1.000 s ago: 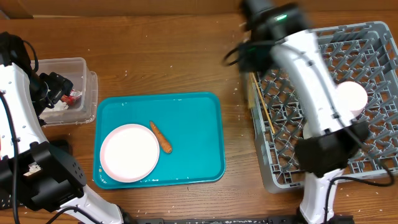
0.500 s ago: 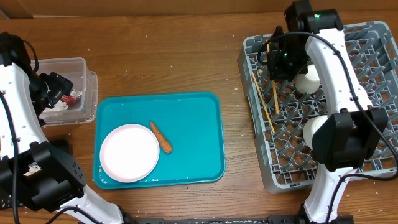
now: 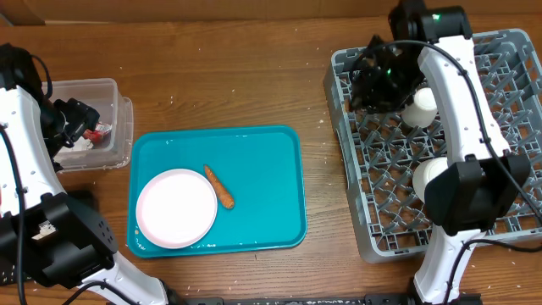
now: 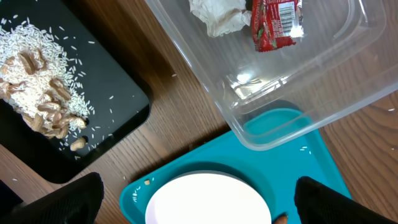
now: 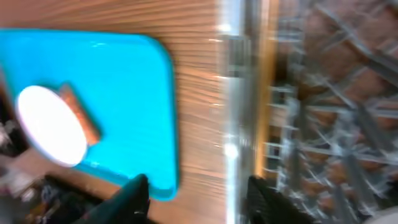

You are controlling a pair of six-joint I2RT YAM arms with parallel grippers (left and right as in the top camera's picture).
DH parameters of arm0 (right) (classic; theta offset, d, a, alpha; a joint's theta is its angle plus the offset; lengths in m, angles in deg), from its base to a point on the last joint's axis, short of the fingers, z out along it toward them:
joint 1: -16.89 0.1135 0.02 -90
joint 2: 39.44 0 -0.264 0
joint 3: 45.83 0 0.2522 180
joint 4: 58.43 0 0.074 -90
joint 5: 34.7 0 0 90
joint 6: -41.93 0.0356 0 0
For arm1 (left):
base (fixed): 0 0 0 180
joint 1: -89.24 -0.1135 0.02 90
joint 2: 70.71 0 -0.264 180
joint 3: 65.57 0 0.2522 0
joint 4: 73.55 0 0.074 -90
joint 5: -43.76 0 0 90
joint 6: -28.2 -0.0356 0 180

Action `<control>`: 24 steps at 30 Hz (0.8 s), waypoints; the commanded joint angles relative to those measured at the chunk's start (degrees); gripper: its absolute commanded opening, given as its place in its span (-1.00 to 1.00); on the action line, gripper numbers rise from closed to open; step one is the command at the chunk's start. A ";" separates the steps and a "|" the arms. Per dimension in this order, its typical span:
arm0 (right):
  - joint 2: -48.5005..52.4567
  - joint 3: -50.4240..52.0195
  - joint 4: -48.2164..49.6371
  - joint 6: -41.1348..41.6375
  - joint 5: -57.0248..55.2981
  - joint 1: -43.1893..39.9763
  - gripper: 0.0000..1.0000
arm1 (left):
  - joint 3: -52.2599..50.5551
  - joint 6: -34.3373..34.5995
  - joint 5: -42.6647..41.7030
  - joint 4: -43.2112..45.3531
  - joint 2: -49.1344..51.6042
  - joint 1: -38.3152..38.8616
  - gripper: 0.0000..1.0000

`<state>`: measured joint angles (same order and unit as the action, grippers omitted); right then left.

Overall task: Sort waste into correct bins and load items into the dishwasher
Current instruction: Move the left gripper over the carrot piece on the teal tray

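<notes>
A teal tray (image 3: 262, 186) holds a white plate (image 3: 176, 207) and a small carrot (image 3: 220, 187). My left gripper (image 3: 74, 119) hangs open over the clear waste bin (image 3: 93, 89), which holds a red wrapper (image 4: 275, 23) and crumpled tissue (image 4: 216, 14). In the left wrist view the left gripper (image 4: 199, 200) has nothing between its fingers and the plate (image 4: 208, 199) lies below. My right gripper (image 3: 370, 78) is over the back left corner of the grey dish rack (image 3: 360, 237). In the blurred right wrist view the right gripper (image 5: 202, 202) is open and empty, beside the rack (image 5: 336, 112).
Two white cups (image 3: 421, 106) (image 3: 428, 176) sit in the rack. A black tray (image 4: 118, 112) with rice and nuts lies in front of the clear bin. A tan stick (image 5: 267, 93) runs along the rack's rim, too blurred to identify.
My right arm swung to the rack's back left corner and its jaws opened. The chopsticks seen lying in the rack earlier no longer show in the overhead view. The left arm stayed still.
</notes>
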<state>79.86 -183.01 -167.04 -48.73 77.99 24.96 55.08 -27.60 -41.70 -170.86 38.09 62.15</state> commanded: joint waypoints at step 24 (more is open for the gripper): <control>-2.51 -12.11 0.96 26.23 -21.84 23.17 1.00 | 1.11 -13.64 -30.62 -13.14 0.20 1.27 0.99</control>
<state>82.16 -188.91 -163.59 -23.51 59.24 54.64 55.23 -30.33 -60.48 -182.70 38.13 62.15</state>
